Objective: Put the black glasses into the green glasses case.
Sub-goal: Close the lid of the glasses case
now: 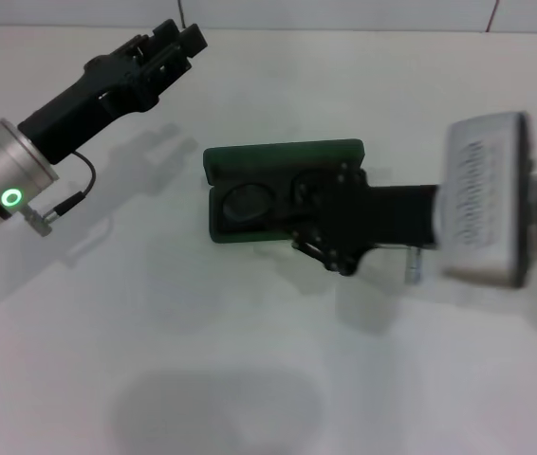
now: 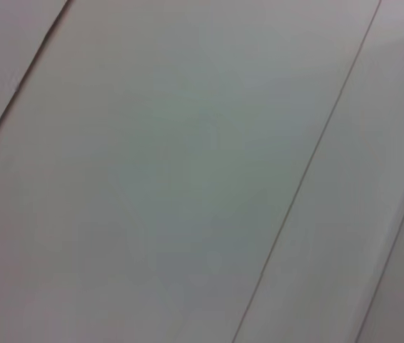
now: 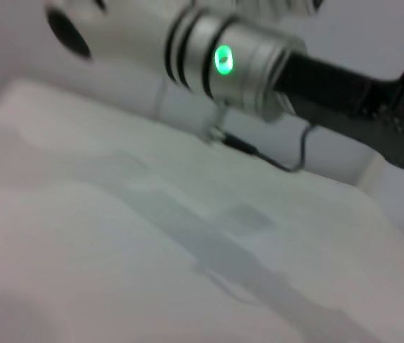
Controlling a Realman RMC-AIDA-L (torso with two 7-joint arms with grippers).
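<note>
The green glasses case (image 1: 219, 226) lies open in the middle of the white table, its lid (image 1: 283, 154) standing up along the far side. The black glasses (image 1: 248, 203) lie inside the case, with a round lens showing against the dark lining. My right gripper (image 1: 324, 232) is low over the right half of the case and hides that end of the glasses. My left gripper (image 1: 175, 40) is raised at the far left, well away from the case, open and empty. The case and glasses do not show in either wrist view.
The white table (image 1: 249, 379) spreads around the case. A wall stands at its far edge (image 1: 344, 14). The right wrist view shows my left arm (image 3: 245, 61) with its green light above the table. The left wrist view shows only a pale surface with seams.
</note>
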